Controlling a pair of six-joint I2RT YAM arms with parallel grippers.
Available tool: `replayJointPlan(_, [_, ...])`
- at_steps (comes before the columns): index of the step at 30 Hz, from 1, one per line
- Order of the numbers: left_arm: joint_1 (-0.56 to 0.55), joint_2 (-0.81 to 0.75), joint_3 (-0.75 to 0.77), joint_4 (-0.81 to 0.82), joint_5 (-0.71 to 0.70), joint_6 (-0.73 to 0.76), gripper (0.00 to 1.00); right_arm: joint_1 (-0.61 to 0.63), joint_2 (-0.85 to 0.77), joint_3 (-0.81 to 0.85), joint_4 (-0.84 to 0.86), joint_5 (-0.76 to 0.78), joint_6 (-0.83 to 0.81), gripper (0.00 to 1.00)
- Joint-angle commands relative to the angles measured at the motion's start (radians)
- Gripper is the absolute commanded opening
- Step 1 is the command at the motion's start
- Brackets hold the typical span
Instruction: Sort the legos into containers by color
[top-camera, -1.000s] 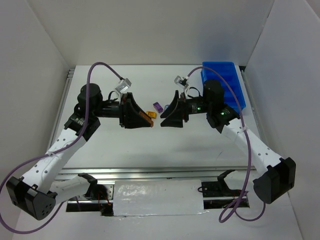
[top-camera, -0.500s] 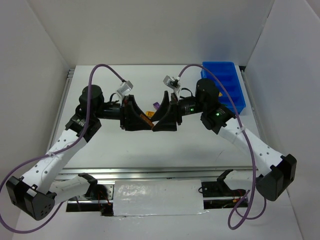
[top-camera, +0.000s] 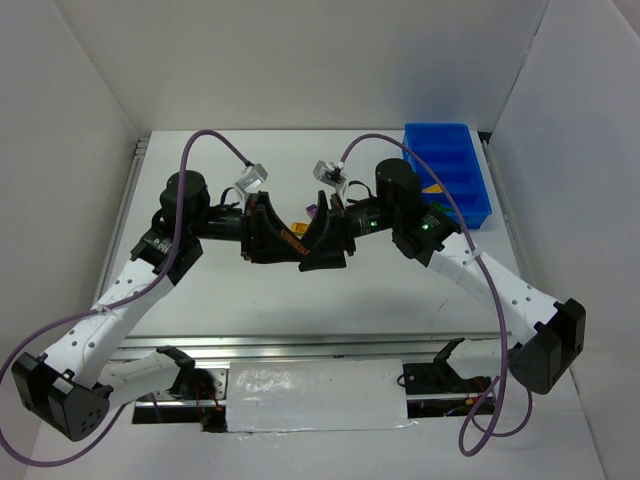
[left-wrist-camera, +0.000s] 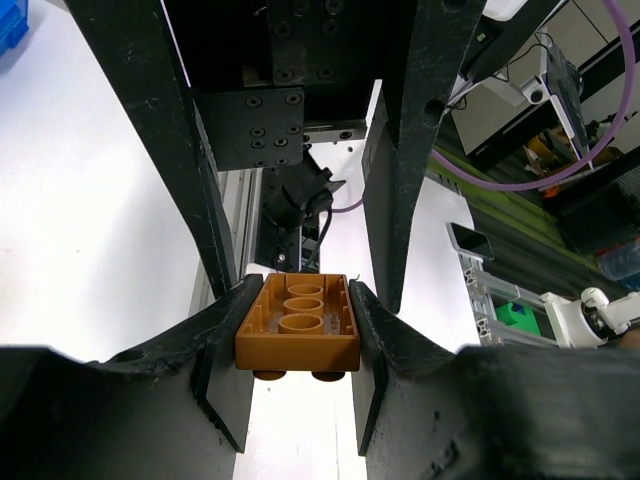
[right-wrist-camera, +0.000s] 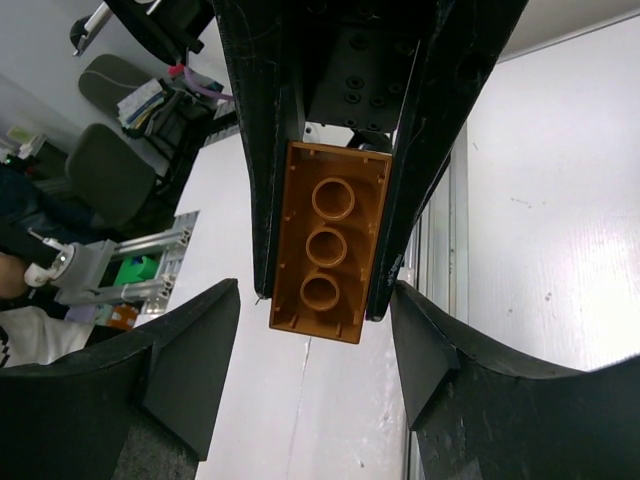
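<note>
My left gripper (top-camera: 297, 240) is shut on an orange-brown brick (top-camera: 292, 237) and holds it above the table's middle. In the left wrist view the brick (left-wrist-camera: 298, 325) is pinched between both pads, hollow side up. My right gripper (top-camera: 313, 244) is open and faces the left one tip to tip. In the right wrist view its fingers (right-wrist-camera: 190, 370) stand wide on either side of the brick's free end (right-wrist-camera: 328, 255), not touching it. A purple brick (top-camera: 313, 211) lies on the table just behind the grippers. The blue tray (top-camera: 455, 140) stands at the back right.
A small orange-yellow piece (top-camera: 432, 189) shows in a near compartment of the tray, partly hidden by the right arm. White walls close in the table on the left, back and right. A corner of the tray shows in the left wrist view (left-wrist-camera: 10, 25).
My right gripper has moved left, away from the tray, up to the left gripper; its open fingers now flank the held brick. The left gripper and brick have stayed put.
</note>
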Motion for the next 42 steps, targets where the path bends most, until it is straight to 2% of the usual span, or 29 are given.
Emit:
replayJointPlan(1, [-0.002, -0.022, 0.018, 0.014, 0.005, 0.033, 0.00, 0.010, -0.009, 0.032, -0.027, 0.009, -0.046, 0.69])
replayJointPlan(6, [-0.004, -0.023, 0.019, 0.012, 0.005, 0.034, 0.00, 0.010, 0.000, 0.055, -0.096, 0.025, -0.097, 0.68])
replayJointPlan(8, [-0.002, -0.026, 0.014, 0.017, 0.005, 0.030, 0.00, 0.010, 0.000, 0.055, -0.090, 0.026, -0.094, 0.54])
replayJointPlan(19, [-0.002, -0.029, 0.009, -0.009, 0.017, 0.047, 0.00, 0.010, -0.001, 0.064, -0.027, 0.025, -0.053, 0.38])
replayJointPlan(21, [-0.004, -0.026, 0.005, -0.001, 0.032, 0.044, 0.02, 0.010, 0.002, 0.064, 0.000, 0.011, -0.039, 0.20])
replayJointPlan(22, [-0.004, -0.023, 0.005, -0.001, 0.039, 0.039, 0.11, 0.009, 0.006, 0.064, 0.014, 0.006, -0.033, 0.05])
replayJointPlan(23, [-0.004, -0.023, 0.006, 0.000, 0.043, 0.041, 0.20, 0.010, 0.010, 0.063, 0.023, 0.002, -0.028, 0.01])
replayJointPlan(28, [-0.004, -0.046, 0.003, 0.000, 0.040, 0.045, 0.65, 0.010, 0.025, 0.061, 0.027, -0.014, -0.031, 0.00])
replayJointPlan(29, [-0.004, -0.049, 0.003, 0.000, 0.037, 0.042, 0.84, 0.010, 0.026, 0.060, 0.028, -0.014, -0.030, 0.00])
replayJointPlan(32, [-0.004, -0.052, 0.000, 0.029, 0.036, 0.042, 1.00, 0.010, 0.025, 0.059, 0.023, -0.011, -0.029, 0.00])
replayJointPlan(38, [-0.005, -0.043, 0.002, 0.013, -0.015, 0.041, 1.00, 0.009, 0.026, 0.063, 0.004, 0.006, -0.043, 0.00])
replayJointPlan(41, [-0.004, -0.034, 0.034, -0.113, -0.174, 0.083, 1.00, 0.010, 0.025, 0.060, 0.000, 0.022, -0.046, 0.00])
replayJointPlan(42, [-0.004, -0.026, 0.044, -0.126, -0.184, 0.090, 1.00, 0.009, 0.022, 0.056, 0.007, 0.022, -0.037, 0.00])
